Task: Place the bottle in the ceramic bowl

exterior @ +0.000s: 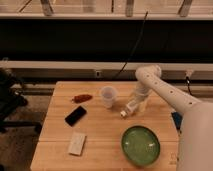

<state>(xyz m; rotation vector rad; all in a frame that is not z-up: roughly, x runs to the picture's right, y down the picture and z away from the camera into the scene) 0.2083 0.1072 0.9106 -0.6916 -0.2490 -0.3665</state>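
Bottle (pixel 127 110): small, clear-whitish plastic with a white cap. Slanted, cap end lowest, just right of cup (pixel 107 96).
Gripper (pixel 136 103): white, smooth, at bottle's upper end. Clamped or apart: cannot tell.
Ceramic bowl (pixel 141 145): wide, shallow, round, glossy green with a darker rim. Near table's front right, apart from bottle.
Cup: white, translucent, upright, tapered.
Phone (pixel 76 115): flat, black, rectangular.
Table (pixel 100 135): pale wooden planks.

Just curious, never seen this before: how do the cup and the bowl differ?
The cup is white, tall and narrow; the bowl is green, wide and shallow. The cup stands farther back; the bowl sits nearer the camera. Both rest upright. The gripper is at the bottle.
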